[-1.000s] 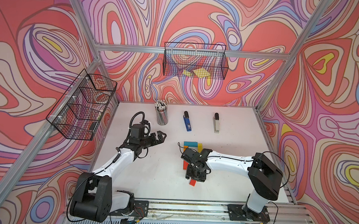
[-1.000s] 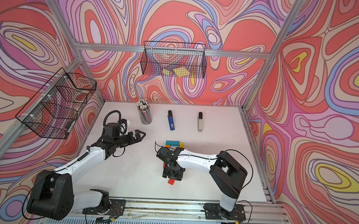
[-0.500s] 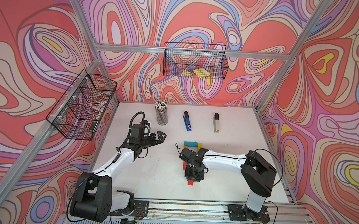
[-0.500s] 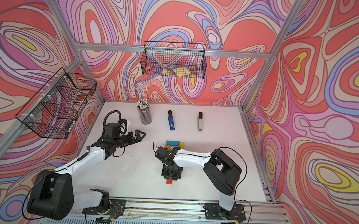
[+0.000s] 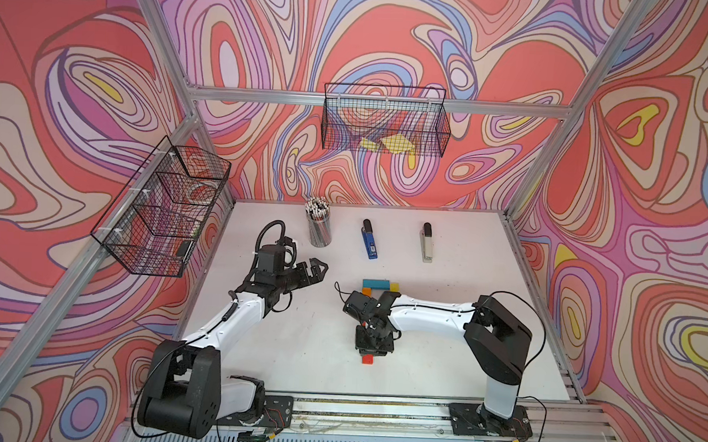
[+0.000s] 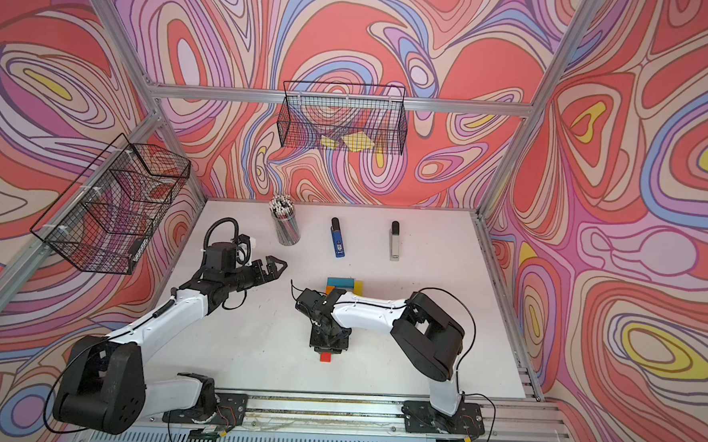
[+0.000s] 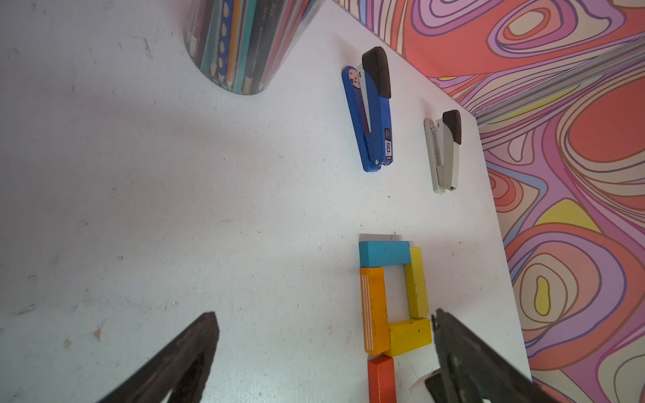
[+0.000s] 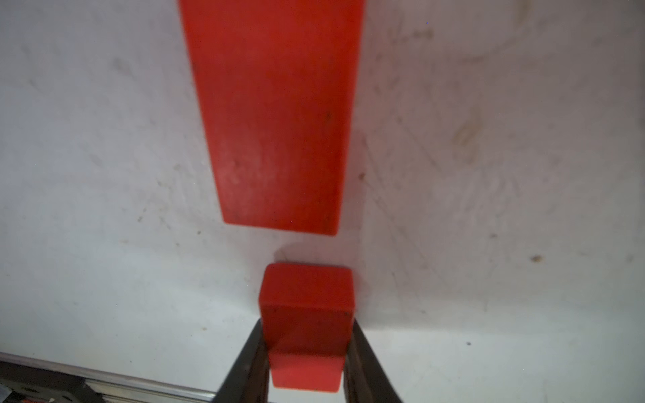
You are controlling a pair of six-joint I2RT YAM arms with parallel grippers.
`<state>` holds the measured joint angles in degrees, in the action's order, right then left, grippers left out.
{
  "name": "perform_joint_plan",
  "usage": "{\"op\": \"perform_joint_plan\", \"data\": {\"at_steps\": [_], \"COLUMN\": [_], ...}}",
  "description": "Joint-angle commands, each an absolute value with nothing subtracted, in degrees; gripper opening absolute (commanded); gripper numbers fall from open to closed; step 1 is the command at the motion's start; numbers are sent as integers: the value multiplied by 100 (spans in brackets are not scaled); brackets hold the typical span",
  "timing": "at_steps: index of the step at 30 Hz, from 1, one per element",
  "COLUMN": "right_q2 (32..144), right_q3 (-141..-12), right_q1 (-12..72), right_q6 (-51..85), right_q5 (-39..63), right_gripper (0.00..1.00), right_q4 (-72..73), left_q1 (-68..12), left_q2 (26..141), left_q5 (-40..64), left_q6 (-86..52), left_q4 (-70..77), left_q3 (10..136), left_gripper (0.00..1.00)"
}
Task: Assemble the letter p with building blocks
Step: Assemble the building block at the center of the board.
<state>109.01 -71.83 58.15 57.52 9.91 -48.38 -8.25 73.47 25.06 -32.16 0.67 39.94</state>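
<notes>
The partial letter p lies mid-table: a light blue block (image 7: 384, 253) across the top, an orange block (image 7: 374, 308) and a red block (image 7: 382, 380) as stem, and two yellow blocks (image 7: 417, 282) (image 7: 410, 336) closing the loop. In both top views the blue block (image 5: 376, 284) (image 6: 339, 282) shows beyond my right arm. My right gripper (image 8: 307, 349) (image 5: 372, 347) is shut on a second, short red block (image 8: 307, 324) (image 6: 325, 356), a small gap from the stem's red block (image 8: 275, 111). My left gripper (image 5: 318, 268) (image 7: 324, 324) hovers open and empty, left of the figure.
A cup of pencils (image 5: 318, 226), a blue stapler (image 5: 370, 241) and a beige stapler (image 5: 427, 242) stand in a row at the back. Wire baskets hang on the left wall (image 5: 161, 208) and back wall (image 5: 384, 119). The front rail (image 5: 375, 410) borders the table.
My right gripper's jaws have closed onto the short red block, and the right arm has shifted slightly left. The left arm has not moved.
</notes>
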Motion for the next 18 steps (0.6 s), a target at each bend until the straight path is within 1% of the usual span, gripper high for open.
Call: {"op": "perform_joint_plan", "data": {"at_steps": [1,10,18], "right_q2": [11039,11309,11358], "right_q3": [-7347,-7615,-7749], "right_q1": [5827,5829,5802], "right_q6": [5622,5436,5434], "right_q5": [932,864,593], "right_gripper": [24,24,24], "right_q4": [-4975,-5088,-5194], "left_q1": [-787,-791,-791], "left_q2": [7286,7286,7269], "left_q5": [2444,2431,2433], "left_q6": [-3201,-3197,-3202], "left_q4": [65,56,62], "left_q3": [3947,3948,3938], "left_gripper": [99,99,99]}}
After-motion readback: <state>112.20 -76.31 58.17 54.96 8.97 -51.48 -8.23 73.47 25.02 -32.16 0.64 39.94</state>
